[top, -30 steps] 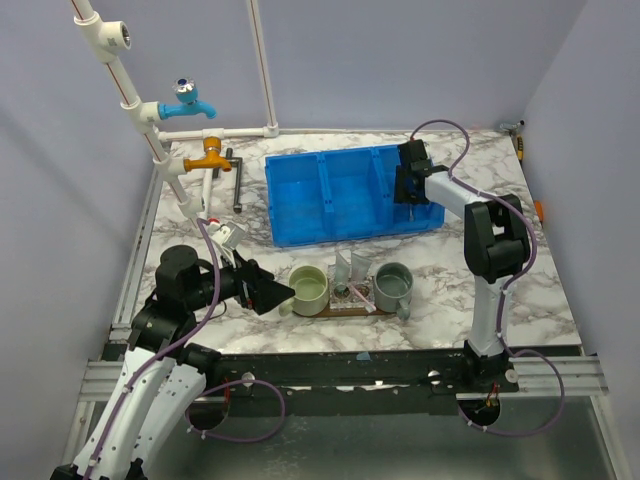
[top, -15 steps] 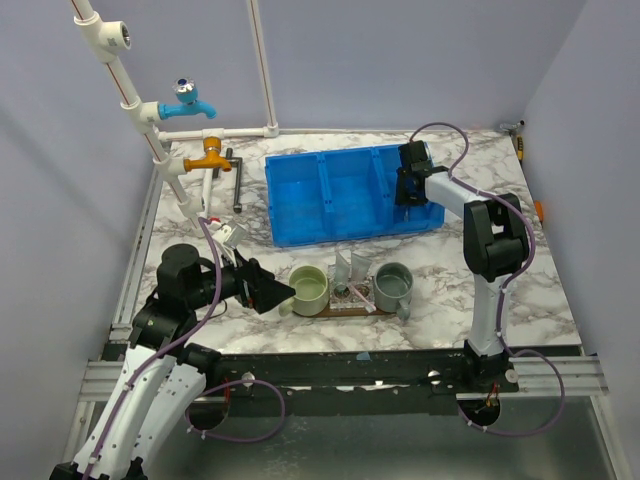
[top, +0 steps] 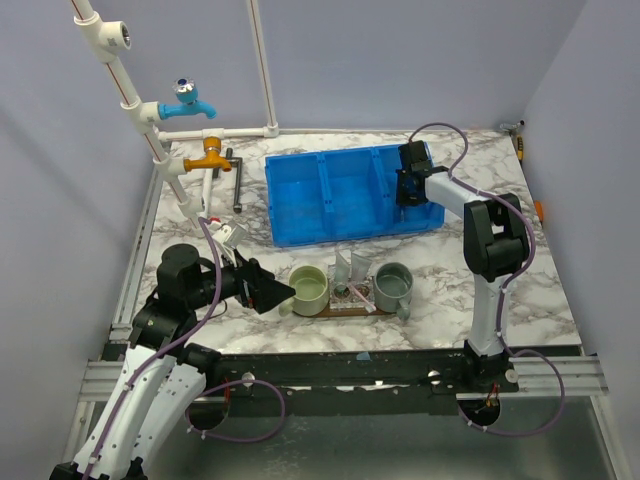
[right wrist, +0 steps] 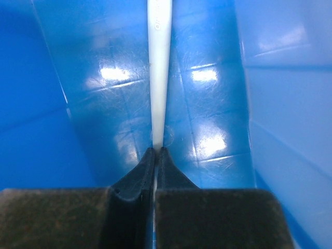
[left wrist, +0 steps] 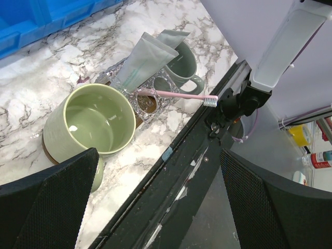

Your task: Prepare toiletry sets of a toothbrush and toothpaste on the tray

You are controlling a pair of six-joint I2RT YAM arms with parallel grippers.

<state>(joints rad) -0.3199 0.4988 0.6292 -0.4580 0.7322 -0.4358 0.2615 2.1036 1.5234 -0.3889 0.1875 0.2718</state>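
Note:
My right gripper (top: 407, 196) reaches down into the right compartment of the blue bin (top: 335, 200). It (right wrist: 156, 151) is shut on a slim whitish toothbrush handle (right wrist: 158, 62) that runs away from the jaws along the bin floor. On the dark-brown tray (top: 330, 311) stand two whitish-grey toothpaste tubes (top: 350, 268) and a pink toothbrush (top: 362, 297). The left wrist view shows a tube (left wrist: 142, 65) leaning upright and the pink toothbrush (left wrist: 176, 94) lying across a small clear holder. Left of the tray, my left gripper (top: 278, 293) is open and holds nothing (left wrist: 158, 197).
A light-green cup (top: 309, 287) and a grey-green mug (top: 392, 284) stand at the tray's two ends. White pipes with a blue tap (top: 188, 100) and an orange tap (top: 208, 155) rise at the back left. The table's black front rail (left wrist: 176, 181) lies under the left gripper.
The right gripper's jaws have closed on the whitish toothbrush handle in the bin. Neither arm has visibly shifted, and the left gripper stays open.

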